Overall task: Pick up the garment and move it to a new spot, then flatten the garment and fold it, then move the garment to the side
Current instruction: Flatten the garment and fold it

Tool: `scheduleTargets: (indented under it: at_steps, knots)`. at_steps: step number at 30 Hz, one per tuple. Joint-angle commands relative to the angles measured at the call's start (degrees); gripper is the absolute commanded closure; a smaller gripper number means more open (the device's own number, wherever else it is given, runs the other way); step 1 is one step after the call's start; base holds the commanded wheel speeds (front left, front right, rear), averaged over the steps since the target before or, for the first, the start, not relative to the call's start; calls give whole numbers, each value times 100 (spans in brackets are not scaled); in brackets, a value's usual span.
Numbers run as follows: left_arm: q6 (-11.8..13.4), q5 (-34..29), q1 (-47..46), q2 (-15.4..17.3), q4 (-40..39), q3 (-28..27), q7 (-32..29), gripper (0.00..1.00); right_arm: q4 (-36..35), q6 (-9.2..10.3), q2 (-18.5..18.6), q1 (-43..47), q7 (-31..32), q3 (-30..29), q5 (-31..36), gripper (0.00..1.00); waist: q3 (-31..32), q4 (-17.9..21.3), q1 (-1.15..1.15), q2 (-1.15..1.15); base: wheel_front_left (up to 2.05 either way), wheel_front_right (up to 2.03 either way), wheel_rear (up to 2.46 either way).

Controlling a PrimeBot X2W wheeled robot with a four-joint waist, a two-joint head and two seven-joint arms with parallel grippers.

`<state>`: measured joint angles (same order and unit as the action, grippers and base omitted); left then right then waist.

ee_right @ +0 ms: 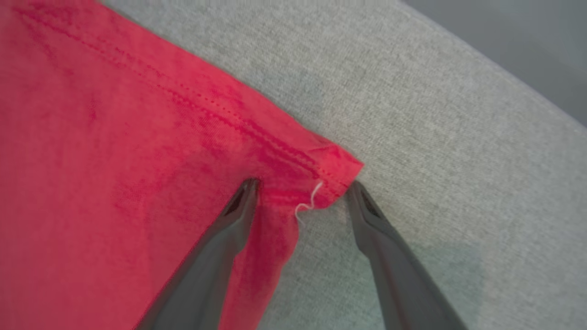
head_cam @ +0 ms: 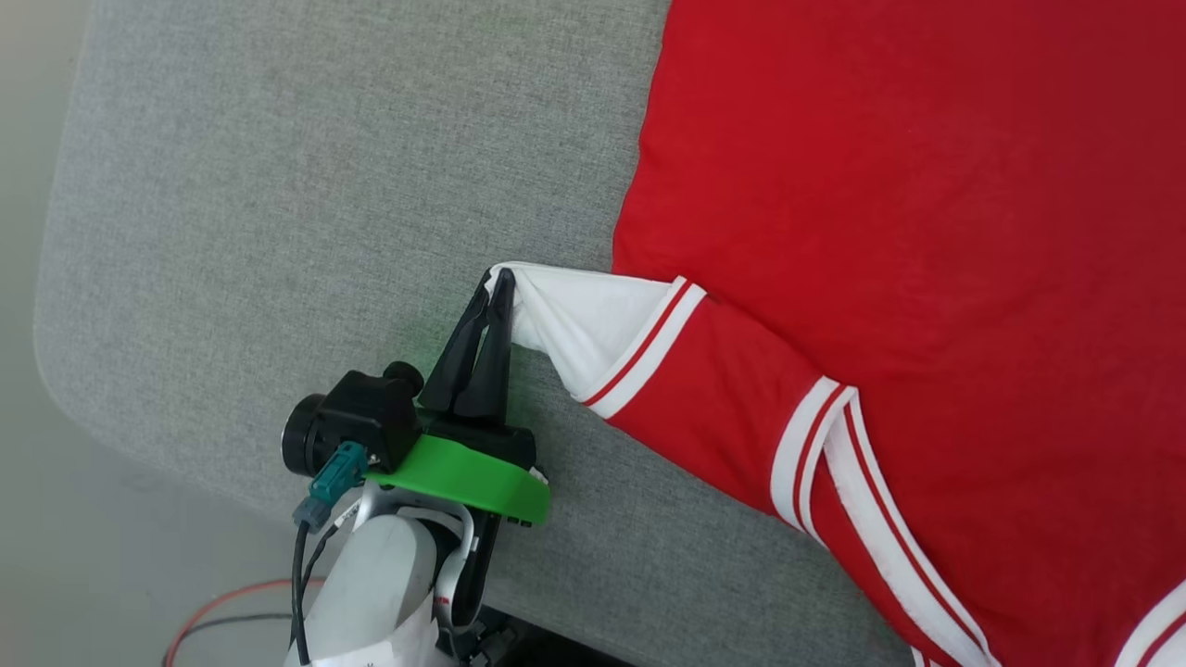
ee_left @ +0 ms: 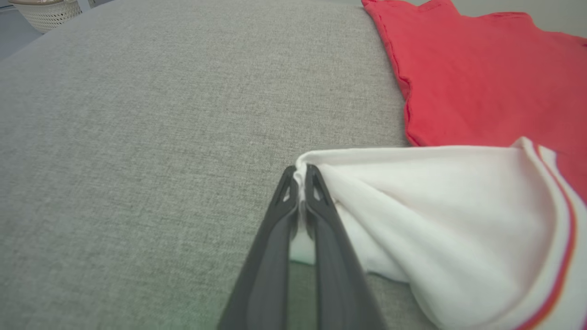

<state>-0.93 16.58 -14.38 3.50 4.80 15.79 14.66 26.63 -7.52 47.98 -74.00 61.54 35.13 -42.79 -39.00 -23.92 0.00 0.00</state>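
Observation:
The garment point(head_cam: 908, 232), red with a white striped sleeve, lies spread over the right part of a grey cushioned surface point(head_cam: 306, 185). My left gripper point(head_cam: 496, 283) is shut on the tip of the white sleeve point(head_cam: 579, 324), which is drawn out to the left. In the left wrist view the same gripper point(ee_left: 301, 176) pinches the white cloth point(ee_left: 440, 201) with red fabric point(ee_left: 481, 73) behind. In the right wrist view my right gripper point(ee_right: 302, 185) stands open, its fingers on either side of a hemmed red corner point(ee_right: 328, 167) of the garment, one finger over the cloth and one over the grey surface.
The grey surface has a rounded corner at the left point(head_cam: 56, 352), with floor beyond and cables point(head_cam: 232, 611) below. A pale woven basket point(ee_left: 48, 11) stands past the surface's far edge in the left wrist view.

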Motion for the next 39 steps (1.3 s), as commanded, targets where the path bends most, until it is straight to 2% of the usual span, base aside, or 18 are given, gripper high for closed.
scheduleTargets:
  at_steps: [1,3,4,5,12,18,21,28,33,39]
  knots:
    - [-39,-64,-61,-40,16,-48,34,100,165,3,-50,397,80,213,-54,0,-95,-85,0,0,0,0,0]
    - [-58,-84,-70,-48,35,-56,34,100,165,3,5,445,55,241,-89,0,-94,-88,0,0,0,0,0]
    - [-65,-93,-74,-51,47,-56,34,100,166,3,23,450,13,236,-95,16,-89,-88,0,0,0,0,0]
    - [-72,-101,-76,-53,62,-58,34,100,164,3,45,450,-46,241,-90,100,-74,-84,0,0,0,0,0]
    - [-42,-163,-4,-60,182,-170,34,100,204,3,17,341,-635,295,-54,100,250,46,0,0,0,0,0]
    - [-63,-237,213,-61,349,-323,34,100,245,3,-42,422,-1262,545,-113,100,877,306,0,0,0,0,0]
    - [-101,-300,383,-39,472,-445,34,100,145,3,-11,612,-1643,664,-369,100,1275,470,0,0,0,0,0]
    - [-186,-408,831,99,761,-620,34,100,-315,3,498,1457,-2318,1137,-882,100,2097,825,0,0,0,0,0]
    - [-218,-415,1116,199,929,-743,34,100,-646,3,984,2451,-2759,1360,-1329,100,2554,1076,0,0,0,0,0]
    - [-245,-398,1395,305,1092,-873,34,100,-914,3,1313,3680,-3261,1380,-1810,100,2901,1388,0,0,0,0,0]
